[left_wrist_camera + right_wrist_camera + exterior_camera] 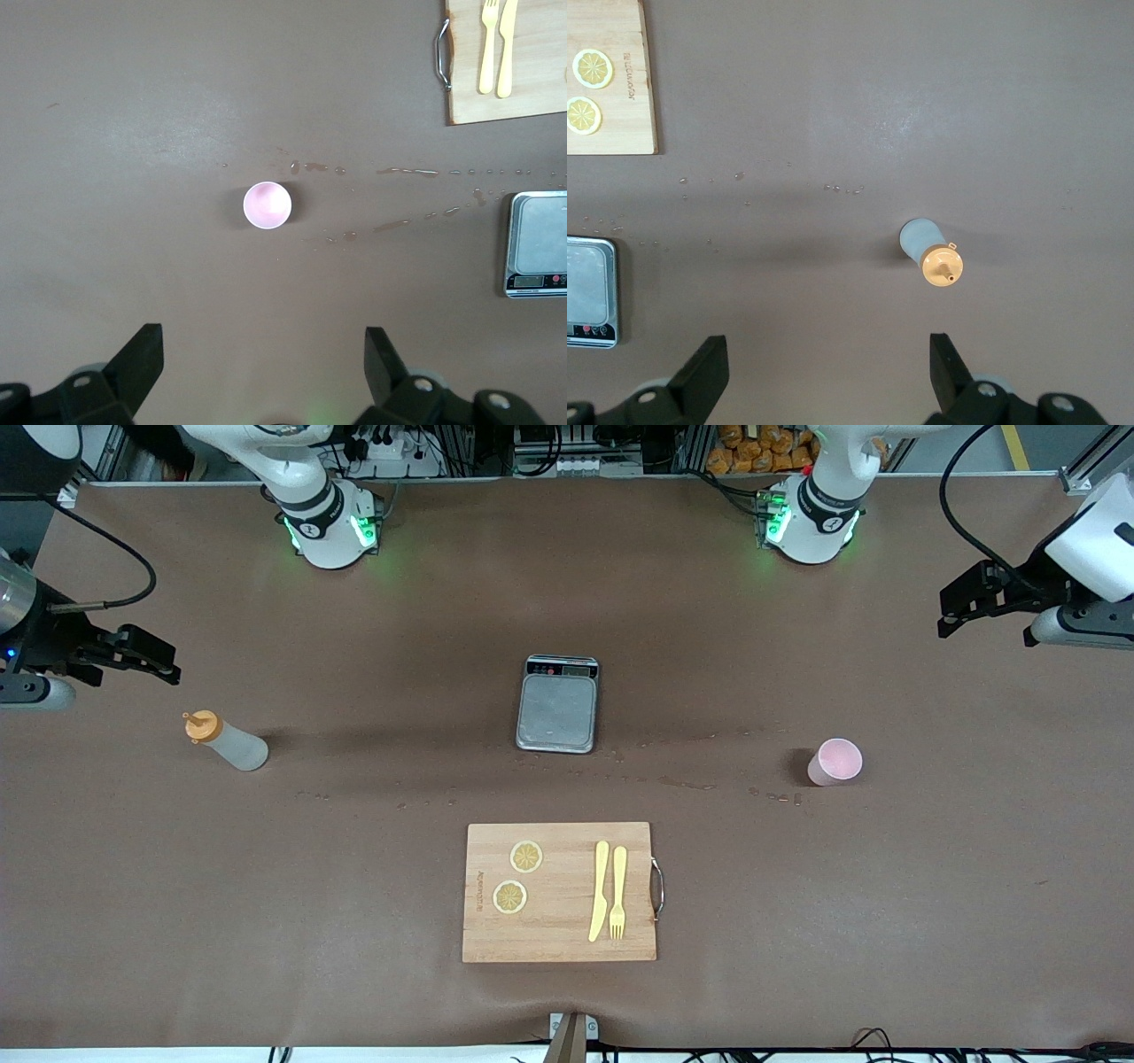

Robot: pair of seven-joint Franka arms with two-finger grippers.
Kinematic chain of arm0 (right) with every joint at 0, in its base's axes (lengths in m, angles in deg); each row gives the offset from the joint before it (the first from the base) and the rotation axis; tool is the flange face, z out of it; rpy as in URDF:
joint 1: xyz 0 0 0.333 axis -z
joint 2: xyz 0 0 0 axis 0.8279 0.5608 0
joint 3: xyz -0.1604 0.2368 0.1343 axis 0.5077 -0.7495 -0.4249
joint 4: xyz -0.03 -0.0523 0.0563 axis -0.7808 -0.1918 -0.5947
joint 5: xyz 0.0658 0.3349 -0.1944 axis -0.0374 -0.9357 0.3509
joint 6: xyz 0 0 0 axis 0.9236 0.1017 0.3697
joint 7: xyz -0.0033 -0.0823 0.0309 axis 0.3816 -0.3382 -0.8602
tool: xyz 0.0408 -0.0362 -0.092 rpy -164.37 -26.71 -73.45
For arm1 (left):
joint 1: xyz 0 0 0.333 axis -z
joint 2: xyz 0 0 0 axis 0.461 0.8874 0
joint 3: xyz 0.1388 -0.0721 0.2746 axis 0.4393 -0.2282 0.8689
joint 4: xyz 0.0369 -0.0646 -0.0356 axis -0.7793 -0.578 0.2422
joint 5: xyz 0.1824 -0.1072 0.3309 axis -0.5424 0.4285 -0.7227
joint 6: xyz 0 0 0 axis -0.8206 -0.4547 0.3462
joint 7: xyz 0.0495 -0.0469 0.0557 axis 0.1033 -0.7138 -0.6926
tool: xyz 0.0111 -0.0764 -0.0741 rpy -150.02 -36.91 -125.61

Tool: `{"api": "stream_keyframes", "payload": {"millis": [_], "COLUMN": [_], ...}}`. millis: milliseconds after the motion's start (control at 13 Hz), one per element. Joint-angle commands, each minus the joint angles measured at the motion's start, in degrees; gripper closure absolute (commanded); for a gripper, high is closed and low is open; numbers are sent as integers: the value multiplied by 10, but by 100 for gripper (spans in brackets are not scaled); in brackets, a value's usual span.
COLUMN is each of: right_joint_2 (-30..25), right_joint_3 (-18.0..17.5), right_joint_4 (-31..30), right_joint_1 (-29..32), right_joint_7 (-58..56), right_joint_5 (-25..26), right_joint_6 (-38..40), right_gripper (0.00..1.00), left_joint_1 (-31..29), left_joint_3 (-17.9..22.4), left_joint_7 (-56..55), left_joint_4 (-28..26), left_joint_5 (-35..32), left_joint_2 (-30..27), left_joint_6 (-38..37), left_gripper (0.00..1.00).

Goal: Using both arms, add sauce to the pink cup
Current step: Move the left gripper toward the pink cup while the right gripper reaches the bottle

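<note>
The sauce bottle (226, 742), whitish with an orange cap, stands upright on the brown table toward the right arm's end; the right wrist view shows this bottle (935, 252) from above. The pink cup (834, 762) stands upright toward the left arm's end, and in the left wrist view the cup (267, 204) looks empty. My right gripper (173, 664) hangs open in the air over the table's end, apart from the bottle. My left gripper (946, 613) hangs open over its own end of the table, apart from the cup. Nothing lies between the left gripper's (264, 354) or the right gripper's (828, 359) fingers.
A grey scale (556, 713) sits mid-table between bottle and cup. Nearer the front camera lies a wooden cutting board (558, 939) with two lemon slices (526, 856), a yellow knife (600, 890) and a fork (618, 892). Small wet spots (682, 782) dot the table between scale and cup.
</note>
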Motion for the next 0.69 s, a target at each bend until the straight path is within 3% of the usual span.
{"api": "stream_keyframes", "payload": {"millis": [0,615], "right_joint_2": [-8,-2], "right_joint_3": [4,6], "right_joint_4": [-4,-5], "right_joint_1": [-3,8], "right_joint_7": [-4,-5], "right_joint_5": [7,7], "right_joint_6": [3,-1], "right_gripper": [0,0], "left_joint_1": [0,0], "left_joint_3": [-3,-2], "left_joint_7": [12,11], "left_joint_4": [-15,-16], "left_joint_5": [-12,-14], "left_joint_2": [-17,-9], "left_joint_6": [7,3], "left_gripper": [0,0]}}
